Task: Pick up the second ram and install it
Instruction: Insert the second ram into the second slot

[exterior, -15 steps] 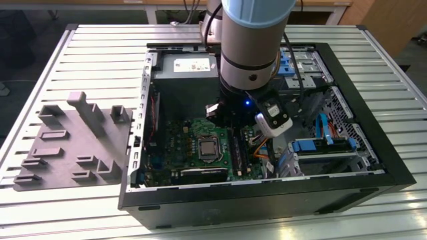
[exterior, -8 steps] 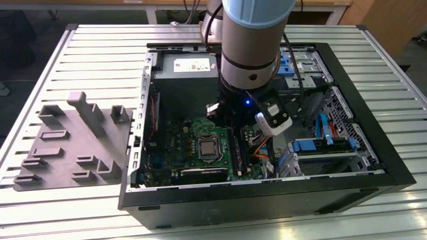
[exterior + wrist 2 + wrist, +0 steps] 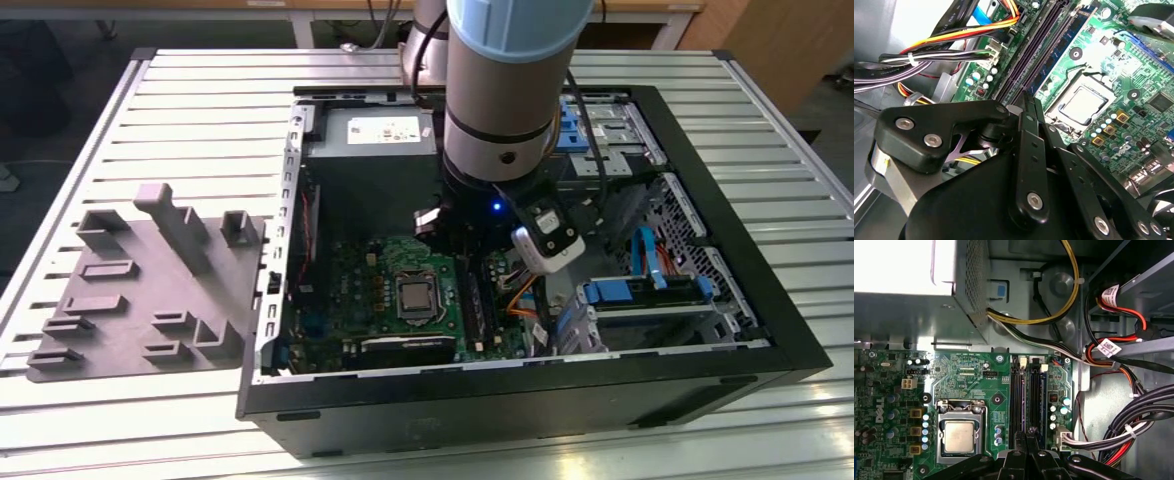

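My gripper (image 3: 467,262) hangs inside the open computer case (image 3: 534,405), low over the motherboard. In both wrist views its two black fingers are pressed together with nothing visible between them. The gripper (image 3: 1030,432) tips sit over the far end of a dark memory slot (image 3: 1035,400). A bluish-green ram stick (image 3: 1066,42) stands seated in the slot next to it, on the processor (image 3: 1081,105) side. I cannot tell whether that stick is the second ram. From the gripper (image 3: 1029,100) the dark slots (image 3: 1034,50) run toward the exterior camera.
A grey holder block (image 3: 147,285) with several slots lies on the table at the exterior view's left. The grey power supply (image 3: 909,270) and bundled cables (image 3: 1124,432) crowd the slots' surroundings. Drive bays with blue clips (image 3: 627,290) fill the case's other side.
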{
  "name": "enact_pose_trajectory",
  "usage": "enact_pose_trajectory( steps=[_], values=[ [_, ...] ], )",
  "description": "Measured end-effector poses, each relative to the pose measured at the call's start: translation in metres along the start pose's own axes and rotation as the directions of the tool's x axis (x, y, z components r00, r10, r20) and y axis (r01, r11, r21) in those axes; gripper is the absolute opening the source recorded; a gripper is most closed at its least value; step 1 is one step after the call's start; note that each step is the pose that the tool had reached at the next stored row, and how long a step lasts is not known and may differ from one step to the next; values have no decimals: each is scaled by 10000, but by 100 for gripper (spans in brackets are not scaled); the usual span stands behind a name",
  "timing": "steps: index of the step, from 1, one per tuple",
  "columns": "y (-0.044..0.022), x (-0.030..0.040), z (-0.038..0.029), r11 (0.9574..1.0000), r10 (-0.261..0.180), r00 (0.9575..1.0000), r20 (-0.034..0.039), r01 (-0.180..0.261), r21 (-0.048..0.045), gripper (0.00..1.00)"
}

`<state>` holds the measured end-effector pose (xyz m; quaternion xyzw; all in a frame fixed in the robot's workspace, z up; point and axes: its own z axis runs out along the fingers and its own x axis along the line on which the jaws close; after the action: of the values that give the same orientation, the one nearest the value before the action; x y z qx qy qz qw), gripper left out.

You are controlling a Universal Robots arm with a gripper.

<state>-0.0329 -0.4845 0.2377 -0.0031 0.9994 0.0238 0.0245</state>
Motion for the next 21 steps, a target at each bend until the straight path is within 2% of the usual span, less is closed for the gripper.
enact_pose_trajectory(
  steps=[2, 4, 21],
  values=[
    [0, 0, 1, 10000, 0, 10000, 0, 0, -2, 11],
    [1, 0, 2, 10000, 2, 10000, 3, -2, -48, 11],
    [0, 0, 21, 9998, 178, 9998, 10, -178, -54, 11]
  ],
)
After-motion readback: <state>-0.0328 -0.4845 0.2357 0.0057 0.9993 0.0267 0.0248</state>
